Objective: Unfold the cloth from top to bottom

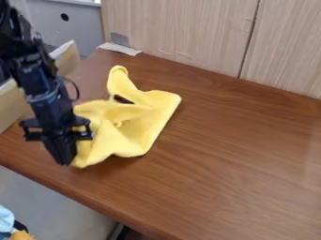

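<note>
My gripper [65, 161] hangs at the left of the camera view, pointing down, its tip at the lower left corner of the yellow cloth [134, 129]. The cloth lies crumpled on the brown table [238, 154], left of the table's middle. One narrow end sticks up toward the back, and a small dark gap shows between folds near it. The cloth's right edge runs fairly straight. Whether the gripper holds the cloth's corner cannot be told.
A light wood panel [182, 33] stands along the back of the table. A cardboard piece [65, 61] is at the left behind the arm, with white tape [119, 48] at the back left corner. The table's front edge runs below the gripper.
</note>
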Available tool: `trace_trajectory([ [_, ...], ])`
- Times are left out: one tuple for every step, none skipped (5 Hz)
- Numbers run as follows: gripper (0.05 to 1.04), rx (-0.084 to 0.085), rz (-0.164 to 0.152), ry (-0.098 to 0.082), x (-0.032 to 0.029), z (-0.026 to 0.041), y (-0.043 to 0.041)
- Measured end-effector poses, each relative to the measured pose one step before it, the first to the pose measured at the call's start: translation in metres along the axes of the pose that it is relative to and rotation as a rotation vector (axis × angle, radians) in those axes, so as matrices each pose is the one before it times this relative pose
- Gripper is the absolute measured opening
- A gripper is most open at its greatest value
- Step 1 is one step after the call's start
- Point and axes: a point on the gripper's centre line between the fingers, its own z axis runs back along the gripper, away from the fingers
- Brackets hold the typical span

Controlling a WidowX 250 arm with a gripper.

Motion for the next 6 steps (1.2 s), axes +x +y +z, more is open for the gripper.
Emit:
trace_trajectory([
  [0.054,-0.0087,0.0053,-0.0040,-0.00247,-0.01010,0.00607],
  [0.076,0.0285,0.0017,0.0061,0.00005,-0.00396,0.00610],
  [0.224,0.0131,0.0053,0.0103,0.00145,0.00250,0.00151],
  [0.477,-0.0095,-0.0060,-0.0091,0.00503,0.00275,-0.00317],
  [0.781,0.0220,-0.0289,0.0038,0.00401,0.00516,-0.00432],
  [0.995,0.0125,-0.0567,-0.0223,0.00212,0.01227,-0.00865],
])
